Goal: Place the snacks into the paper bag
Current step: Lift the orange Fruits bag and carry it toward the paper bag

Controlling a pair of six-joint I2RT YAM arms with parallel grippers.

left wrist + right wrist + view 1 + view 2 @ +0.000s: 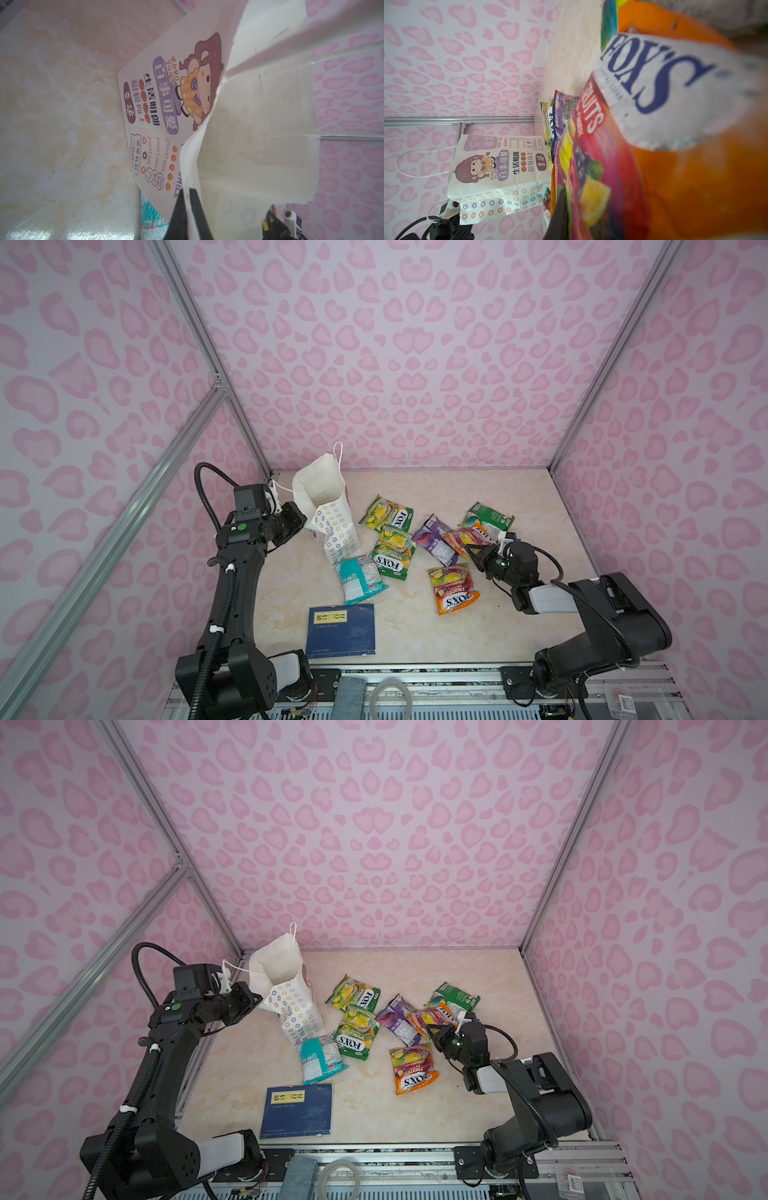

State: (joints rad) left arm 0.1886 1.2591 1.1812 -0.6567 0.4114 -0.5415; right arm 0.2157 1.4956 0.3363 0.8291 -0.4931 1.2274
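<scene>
The white paper bag (332, 531) (296, 1006) stands tilted at the back left with its mouth open. My left gripper (301, 519) (188, 207) is shut on its rim, with the cartoon front (166, 104) beside it. Several snacks lie to its right: two green-yellow packets (386, 514) (392, 553), a teal one (359, 578) against the bag's foot, a purple one (432, 541), a green one (490, 518) and an orange one (453, 589). My right gripper (474, 549) (566, 203) is shut on the edge of another orange FOX'S packet (467, 538) (654, 104), which overlaps the purple and green ones.
A flat dark-blue book (341, 630) with a yellow label lies near the front edge. Pink patterned walls with metal frame posts (208, 348) close the table on three sides. A metal rail (415, 672) runs along the front.
</scene>
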